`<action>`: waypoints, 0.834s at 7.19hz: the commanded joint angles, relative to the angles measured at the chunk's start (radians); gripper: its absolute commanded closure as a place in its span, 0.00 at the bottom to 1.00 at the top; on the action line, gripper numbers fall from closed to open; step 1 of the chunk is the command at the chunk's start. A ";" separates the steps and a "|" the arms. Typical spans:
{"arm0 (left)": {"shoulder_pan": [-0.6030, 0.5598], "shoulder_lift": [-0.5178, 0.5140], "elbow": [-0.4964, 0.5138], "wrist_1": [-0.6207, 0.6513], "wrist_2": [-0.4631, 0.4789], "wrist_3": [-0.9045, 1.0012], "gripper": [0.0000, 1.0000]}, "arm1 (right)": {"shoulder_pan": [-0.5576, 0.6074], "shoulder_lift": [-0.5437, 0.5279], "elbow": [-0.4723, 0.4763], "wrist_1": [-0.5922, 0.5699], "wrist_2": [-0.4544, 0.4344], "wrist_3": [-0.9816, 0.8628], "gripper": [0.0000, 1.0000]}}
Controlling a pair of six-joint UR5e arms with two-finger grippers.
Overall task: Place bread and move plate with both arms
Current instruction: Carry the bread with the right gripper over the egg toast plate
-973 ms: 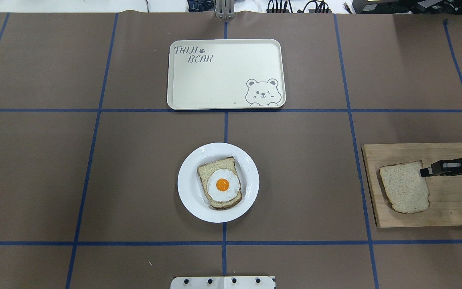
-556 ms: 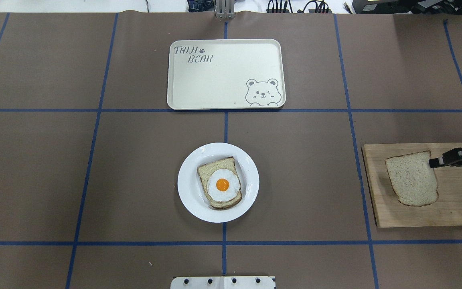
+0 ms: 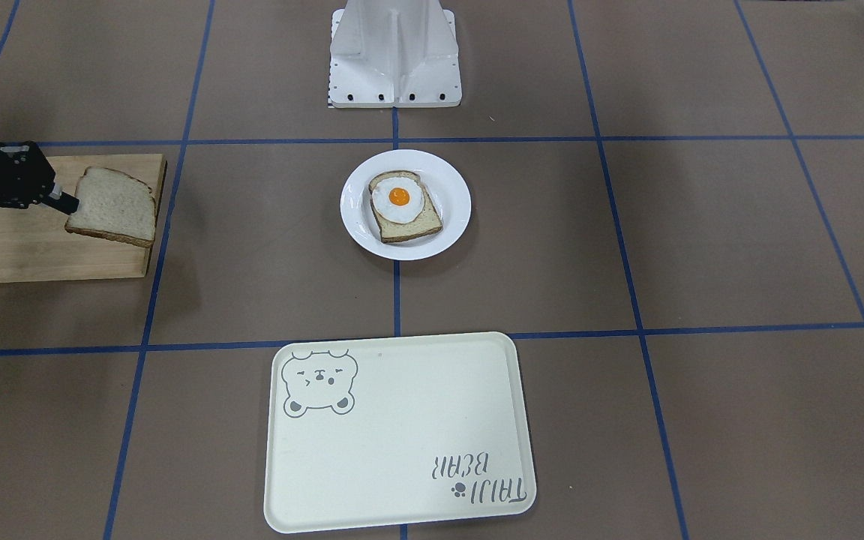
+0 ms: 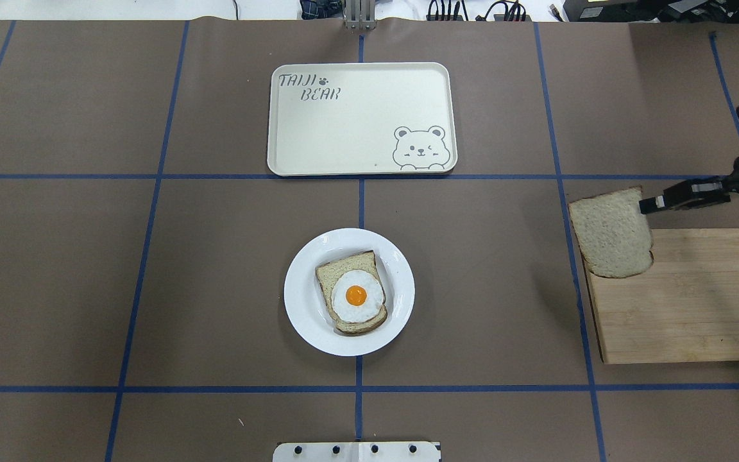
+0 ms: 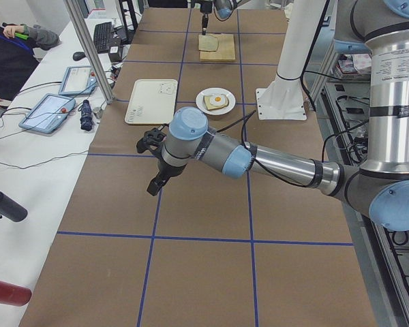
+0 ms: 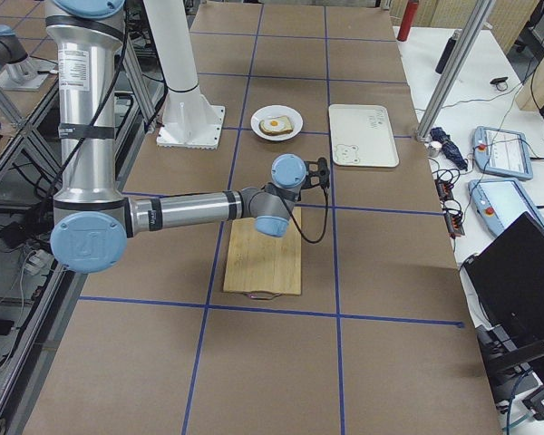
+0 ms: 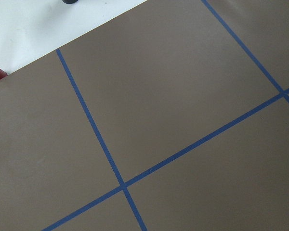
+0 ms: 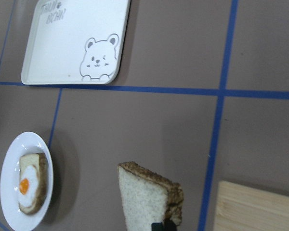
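Right arm reached low and nearly level from the base out toward the counter's right edge, wrist over the wooden board. Right tool was clenched on the crust at one corner of the bread. The slice was carried clear of the board and hung over the board's corner that faces the counter's far edge and centre, partly beyond the wood.

Left arm stretched out high over bare counter near the left edge. Left tool pointed downward and touched nothing; whether it was released or clenched could not be told.

Plate sat at the counter's centre, well apart from the bread, with an egg-topped slice on it. Tray lay beyond it, toward the far edge.

The right wrist view showed the black fingertips pinching the bread's lower edge, and the slice tilted. The right side view hid the bread behind the wrist. The left wrist view showed taped counter and the white surface beyond its edge.
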 commanded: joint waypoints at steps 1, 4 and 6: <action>0.000 0.000 0.006 -0.001 0.000 -0.028 0.01 | -0.053 0.131 0.005 -0.037 -0.016 0.011 1.00; 0.000 -0.002 0.020 -0.001 0.000 -0.048 0.01 | -0.319 0.291 0.039 -0.120 -0.302 0.151 1.00; 0.000 -0.004 0.035 -0.001 0.000 -0.047 0.01 | -0.485 0.384 0.128 -0.299 -0.500 0.227 1.00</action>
